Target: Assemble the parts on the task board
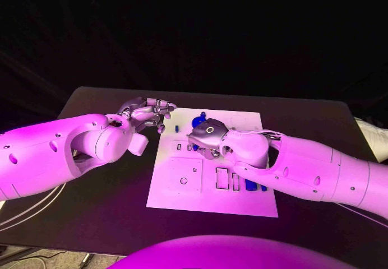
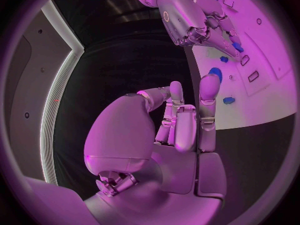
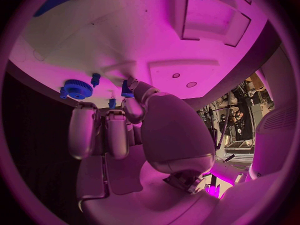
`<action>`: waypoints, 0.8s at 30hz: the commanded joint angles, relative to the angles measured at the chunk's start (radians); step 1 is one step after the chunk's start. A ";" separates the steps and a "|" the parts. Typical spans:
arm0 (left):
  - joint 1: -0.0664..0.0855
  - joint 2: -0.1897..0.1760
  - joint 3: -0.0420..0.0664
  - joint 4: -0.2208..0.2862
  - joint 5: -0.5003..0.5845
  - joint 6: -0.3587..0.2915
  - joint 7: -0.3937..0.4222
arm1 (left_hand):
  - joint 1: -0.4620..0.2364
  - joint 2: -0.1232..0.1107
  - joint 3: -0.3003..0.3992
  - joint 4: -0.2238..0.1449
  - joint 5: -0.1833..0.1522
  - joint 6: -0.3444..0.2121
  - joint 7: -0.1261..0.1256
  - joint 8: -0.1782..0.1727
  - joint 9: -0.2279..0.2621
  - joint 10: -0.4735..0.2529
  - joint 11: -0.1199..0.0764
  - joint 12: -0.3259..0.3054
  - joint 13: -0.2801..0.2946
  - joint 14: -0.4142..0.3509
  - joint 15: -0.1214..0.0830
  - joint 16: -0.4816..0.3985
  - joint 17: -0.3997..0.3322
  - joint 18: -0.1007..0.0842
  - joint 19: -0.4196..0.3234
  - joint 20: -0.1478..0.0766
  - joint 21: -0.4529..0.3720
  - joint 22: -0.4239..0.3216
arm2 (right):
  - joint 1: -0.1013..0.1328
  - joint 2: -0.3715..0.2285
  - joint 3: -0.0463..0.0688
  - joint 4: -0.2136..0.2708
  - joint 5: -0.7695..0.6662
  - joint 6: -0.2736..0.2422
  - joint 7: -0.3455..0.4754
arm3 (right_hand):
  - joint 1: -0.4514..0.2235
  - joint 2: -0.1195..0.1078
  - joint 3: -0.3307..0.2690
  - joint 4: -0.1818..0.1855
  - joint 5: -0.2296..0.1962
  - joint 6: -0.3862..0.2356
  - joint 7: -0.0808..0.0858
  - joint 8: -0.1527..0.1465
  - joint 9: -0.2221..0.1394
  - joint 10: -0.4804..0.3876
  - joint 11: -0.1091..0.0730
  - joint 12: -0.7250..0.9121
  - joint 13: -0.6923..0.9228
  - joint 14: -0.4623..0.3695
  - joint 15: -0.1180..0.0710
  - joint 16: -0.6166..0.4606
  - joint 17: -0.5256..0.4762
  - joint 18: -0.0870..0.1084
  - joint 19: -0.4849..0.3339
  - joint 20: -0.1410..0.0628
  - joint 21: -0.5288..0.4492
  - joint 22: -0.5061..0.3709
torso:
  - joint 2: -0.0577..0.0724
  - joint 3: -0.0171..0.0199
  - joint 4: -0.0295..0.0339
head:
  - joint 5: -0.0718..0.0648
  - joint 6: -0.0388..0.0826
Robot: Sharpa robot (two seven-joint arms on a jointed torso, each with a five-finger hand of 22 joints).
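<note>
1. Right white arm (image 1: pixel 323 171) enters from the near right corner and slants across the near-right part of the white rectangular task board (image 1: pixel 186 193), covering part of it.
2. Blue parts (image 1: pixel 255 185) show beside the rectangular slots at the board's near right, partly hidden under that arm; shape can't be told.
3. Right silver hand (image 1: pixel 208 136) sits palm-down over the board's middle, toward the far half. Right wrist view: fingers (image 3: pixel 82 130) curled back toward the palm, side by side, thumb bent inward with its tip against a small blue block (image 3: pixel 127 89) on the board. Whether that is a real grip or just contact – cannot tell.
4. Just past those fingers: a blue toothed gear (image 3: pixel 76 89) lying flat on the board, plus a small blue peg (image 3: pixel 95 78) beside it.
5. Left white arm (image 1: pixel 56 151) comes in from the left, over the black table (image 1: pixel 105 213), beside the board's left edge.
6. Left silver hand (image 1: pixel 148 112) hovers at the board's far-left corner, apart from the right hand. Left wrist view: one finger extended upward, the next curled toward the palm, thumb alongside, nothing between them.
7. Blue elongated part (image 1: pixel 198 120) lies on the far half of the board, between the two hands.
8. Board is plain white with recessed rectangular and round cut-outs; it lies flat mid-table.
</note>
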 commanded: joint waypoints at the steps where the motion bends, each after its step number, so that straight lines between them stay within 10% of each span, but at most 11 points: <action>1: 0.000 0.002 0.000 0.001 -0.005 0.017 0.000 | 0.008 -0.001 -0.001 -0.004 -0.005 -0.001 0.004 -0.003 -0.001 -0.007 0.001 -0.003 -0.001 -0.002 0.008 -0.002 0.015 0.017 0.002 0.004 -0.007 -0.001 | -0.004 -0.002 -0.003 -0.002 -0.008 0.009 0.008 | 0.008 -0.004 -0.001 -0.007 0.000 -0.016 0.003 -0.006 -0.003 -0.013 0.001 -0.006 -0.003 0.076 -0.004 -0.007 0.122 -0.012 0.003 -0.003 -0.001 -0.001 | 0.000 -0.0001 0.0001 | -0.001 0.001; 15: 0.000 0.004 0.000 -0.001 -0.007 0.019 -0.002 | 0.008 -0.001 -0.001 -0.004 -0.005 -0.001 0.004 -0.003 -0.001 -0.007 0.001 -0.003 -0.001 -0.002 0.008 -0.002 0.015 0.017 0.002 0.004 -0.007 -0.001 | -0.009 -0.020 -0.003 0.018 -0.002 -0.072 0.029 | 0.002 -0.020 -0.028 -0.009 -0.004 -0.258 -0.012 -0.009 -0.014 -0.022 -0.022 -0.011 -0.011 0.076 -0.020 -0.012 0.120 -0.011 0.001 -0.015 -0.005 -0.004 | 0.000 -0.0001 0.0017 | -0.002 0.001; 24: 0.000 0.002 0.000 -0.004 -0.007 0.020 -0.002 | 0.007 -0.001 -0.002 -0.003 -0.005 -0.002 0.004 -0.003 -0.002 -0.007 0.002 -0.003 -0.002 -0.001 0.008 -0.001 0.016 0.017 0.003 0.004 -0.007 -0.001 | -0.010 -0.067 -0.003 0.049 0.037 -0.195 0.116 | -0.002 -0.025 -0.049 0.003 -0.004 -0.251 -0.012 -0.004 -0.010 -0.009 -0.021 0.008 0.002 0.077 -0.021 -0.009 0.124 -0.012 0.003 -0.018 -0.003 0.000 | -0.001 -0.0012 0.0005 | 0.001 0.002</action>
